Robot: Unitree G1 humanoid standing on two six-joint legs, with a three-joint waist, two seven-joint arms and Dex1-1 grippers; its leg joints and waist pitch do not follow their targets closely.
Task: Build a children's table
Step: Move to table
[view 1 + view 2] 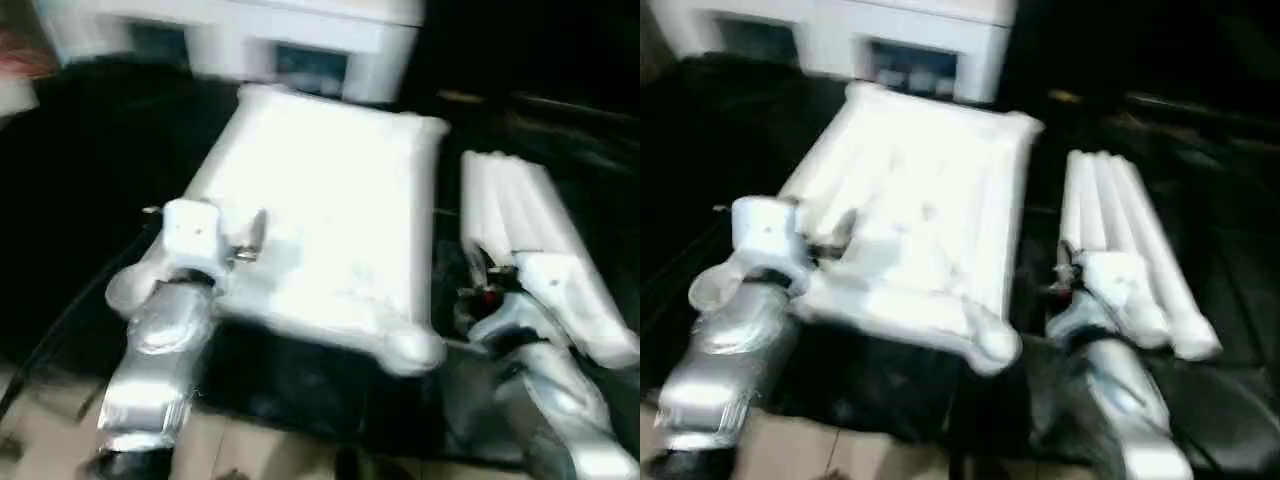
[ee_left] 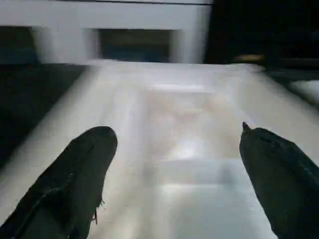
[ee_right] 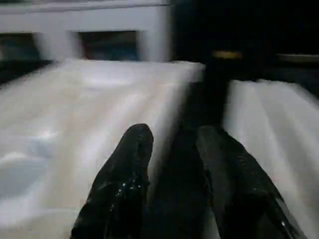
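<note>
The children's table lies in parts on a black mat. Its white rectangular top [image 1: 330, 190] lies flat in the middle, with a round corner socket [image 1: 415, 350] at the near right. Several white tube legs [image 1: 520, 220] lie bundled side by side to its right. My left gripper [image 2: 177, 137] hovers over the top's near left part, fingers spread wide with nothing between them. My right gripper [image 3: 172, 137] hovers over the dark gap between the top and the legs. Its fingers are apart, and only the dark mat shows between them.
A white cabinet [image 1: 250, 40] with dark openings stands just behind the top's far edge. The black mat [image 1: 90, 200] spreads to both sides. Pale floor tiles [image 1: 50, 430] show at the near left, beyond the mat's edge.
</note>
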